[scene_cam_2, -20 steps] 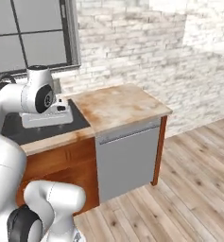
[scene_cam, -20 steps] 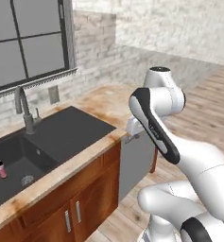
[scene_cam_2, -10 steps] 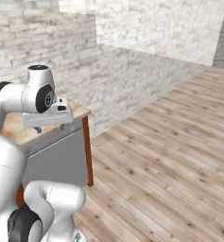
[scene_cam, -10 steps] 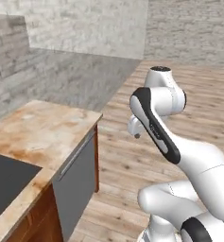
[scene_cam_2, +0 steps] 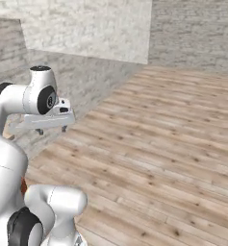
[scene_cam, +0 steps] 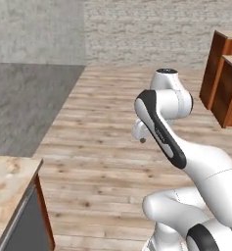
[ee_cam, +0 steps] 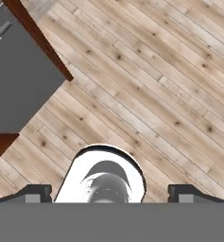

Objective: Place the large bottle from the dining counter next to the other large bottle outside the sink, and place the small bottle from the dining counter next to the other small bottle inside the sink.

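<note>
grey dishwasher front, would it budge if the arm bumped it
Probably won't budge: the grey dishwasher front is built in under the marble counter, beside wooden trim. Its flat smooth face would likely let a glancing push slide.

Even, bright rendered light with no glare; the wooden floor looks soft, and faint shadows possibly darken the left wall.

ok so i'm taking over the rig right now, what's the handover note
Gripper: open, holding nothing.
Position: arm over the wood floor; marble counter corner low on its left, brown wooden unit, likely the dining counter, ahead on the right.
Done: no bottle in hand, nothing confirmed placed.
Left: fetch the large and small bottles, set each by its match at the sink.
</note>
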